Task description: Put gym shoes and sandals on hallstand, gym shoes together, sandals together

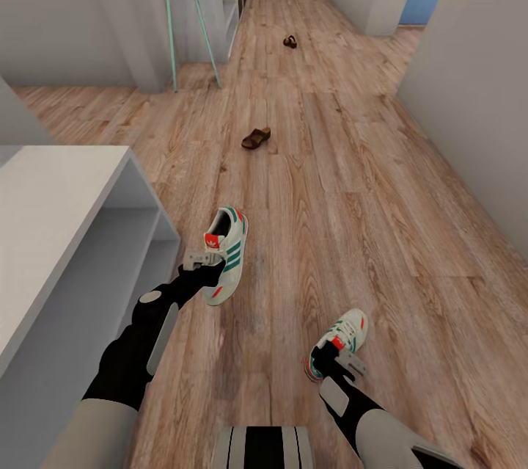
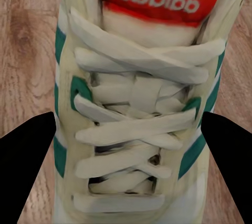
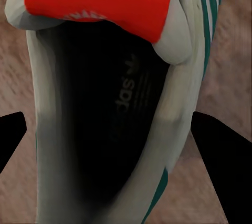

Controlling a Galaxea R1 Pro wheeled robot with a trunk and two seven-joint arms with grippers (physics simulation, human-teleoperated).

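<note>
Left gripper (image 1: 209, 263) fingers clamp left gym shoe (image 1: 227, 255) across laced midfoot, near hallstand (image 1: 66, 234). Right gripper (image 1: 339, 360) fingers straddle right gym shoe (image 1: 341, 340) at collar; closure unclear. Shoes light, soft uppers, stiffer sidewalls best. Sandals (image 1: 256, 138) far, on corridor floor (image 1: 367, 219).

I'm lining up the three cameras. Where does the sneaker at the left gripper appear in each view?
Head view: left gym shoe, left of centre, above the plank floor.
Left wrist view: laces and red tongue, between black fingers.
Right wrist view: the other sneaker instead.
Shared landmark: wood-grain floor.
</note>
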